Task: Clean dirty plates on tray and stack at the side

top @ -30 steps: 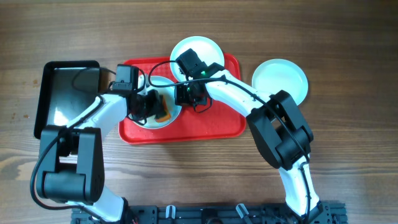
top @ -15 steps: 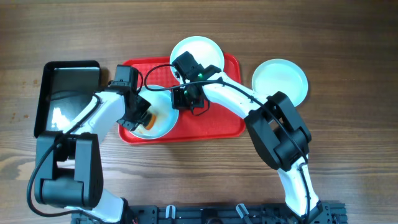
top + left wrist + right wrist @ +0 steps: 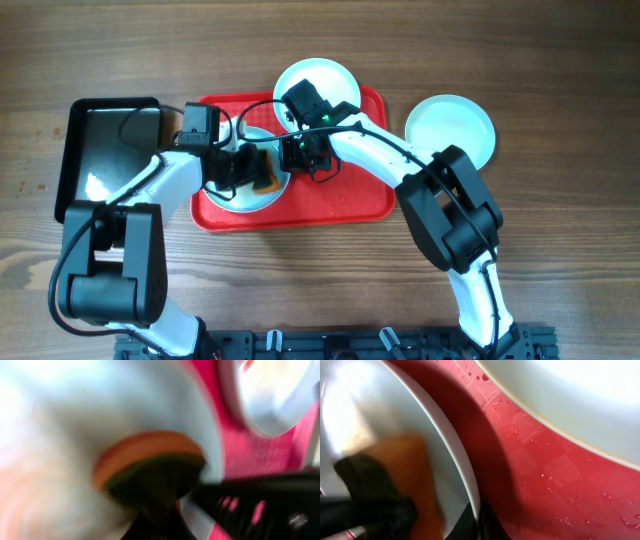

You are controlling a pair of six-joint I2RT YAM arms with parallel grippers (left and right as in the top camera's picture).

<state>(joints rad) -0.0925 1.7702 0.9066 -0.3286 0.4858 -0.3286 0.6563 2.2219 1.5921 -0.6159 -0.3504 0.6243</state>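
Note:
The red tray (image 3: 340,200) holds one white plate (image 3: 243,195) at its left, and a second plate (image 3: 325,78) overlaps its back edge. A third plate (image 3: 450,128) lies on the table to the right. My left gripper (image 3: 255,172) is shut on an orange sponge (image 3: 266,176) and presses it on the left plate. The blurred left wrist view shows the sponge (image 3: 145,450) on the plate (image 3: 75,415). My right gripper (image 3: 298,158) is shut on this plate's right rim. The right wrist view shows the rim (image 3: 470,485), the sponge (image 3: 417,475) and the tray (image 3: 550,480).
A black metal pan (image 3: 110,150) lies left of the tray, close to my left arm. The back plate (image 3: 570,395) lies close above my right gripper. My left arm reaches over the tray's left half, my right arm over its right half.
My left gripper swept the sponge to the plate's lower left, then back to its right side. The right gripper has kept its hold on the rim.

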